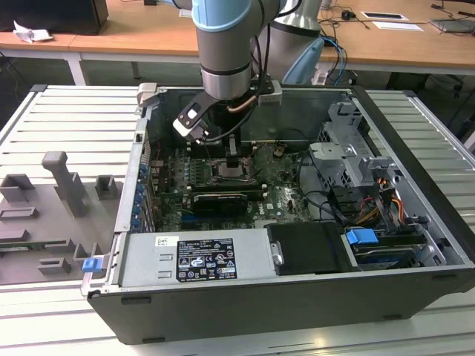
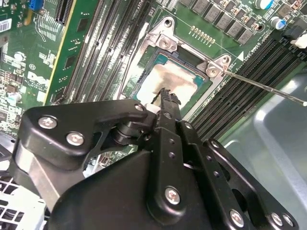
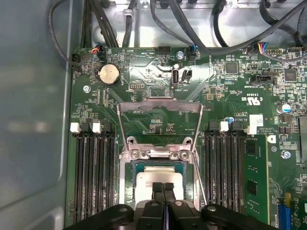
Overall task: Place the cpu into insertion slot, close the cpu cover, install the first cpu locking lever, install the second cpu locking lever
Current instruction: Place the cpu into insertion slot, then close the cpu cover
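closest to the lens is my own gripper (image 3: 164,189), matt black links with bright screws. my jaws are pressed together with nothing between them. the tips sit right over the cpu (image 3: 158,176); i cannot tell whether they touch it. that one chip, flat and square with a dull silvery top, lies seated in the slot (image 3: 138,167).

one cover (image 3: 158,104), a thin silvery frame with a big square window, stands swung open on its hinge at the slot's edge. in the second wrist view one thin steel lever (image 2: 264,87) juts out free from a slot corner, across the memory slots.

two banks of long black memory slots (image 3: 93,172) flank the slot closely. beyond one bank rises the smooth grey case wall (image 3: 33,120). one round coin battery (image 3: 108,74) lies past the cover.
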`<state>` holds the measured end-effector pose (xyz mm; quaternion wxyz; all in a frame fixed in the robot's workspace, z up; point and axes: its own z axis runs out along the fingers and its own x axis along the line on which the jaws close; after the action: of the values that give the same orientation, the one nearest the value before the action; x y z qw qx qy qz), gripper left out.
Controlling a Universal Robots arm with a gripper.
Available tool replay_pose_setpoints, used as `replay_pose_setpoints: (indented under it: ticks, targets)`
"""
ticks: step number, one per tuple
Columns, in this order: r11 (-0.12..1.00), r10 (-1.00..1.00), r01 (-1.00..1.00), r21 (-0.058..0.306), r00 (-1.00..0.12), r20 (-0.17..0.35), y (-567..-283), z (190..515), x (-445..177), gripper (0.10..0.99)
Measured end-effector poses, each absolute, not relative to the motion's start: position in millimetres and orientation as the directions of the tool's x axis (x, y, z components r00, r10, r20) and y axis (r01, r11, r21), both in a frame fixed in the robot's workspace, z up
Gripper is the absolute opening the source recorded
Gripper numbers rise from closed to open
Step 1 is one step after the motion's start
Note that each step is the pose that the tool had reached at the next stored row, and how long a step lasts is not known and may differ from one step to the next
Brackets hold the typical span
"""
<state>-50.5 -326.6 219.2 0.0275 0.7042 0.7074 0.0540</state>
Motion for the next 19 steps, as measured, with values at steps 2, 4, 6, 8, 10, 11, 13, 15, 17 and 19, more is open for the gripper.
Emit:
replay_pose_setpoints:
  ticks: [2,4,6,8,10,11,13,15,17,19]
  targets:
    - [0.002,0.999,0.993,0.115,-0.007,0.037,-326.8,219.2,-50.6,0.106]
    - [0.003,0.999,0.993,0.115,-0.007,0.037,-326.9,219.6,-50.5,0.106]
    - [0.002,0.999,0.993,0.115,-0.007,0.037,-326.9,219.9,-50.5,0.106]
    - [0.003,0.999,0.993,0.115,-0.007,0.037,-326.9,219.9,-50.5,0.106]
    - [0.003,0.999,0.993,0.115,-0.007,0.037,-326.9,220.0,-50.5,0.106]
    - [0.002,0.999,0.993,0.115,-0.007,0.037,-326.9,220.0,-50.5,0.106]
    - [0.003,0.999,0.993,0.115,-0.007,0.037,-327.1,220.0,-49.8,0.106]
    - [0.003,0.999,0.994,0.114,-0.007,0.037,-327.3,220.0,-46.7,0.106]
    - [0.003,0.999,0.994,0.113,-0.007,0.037,-327.4,220.0,-44.7,0.106]
    - [0.003,0.999,0.994,0.113,-0.007,0.037,-327.5,220.0,-43.6,0.106]
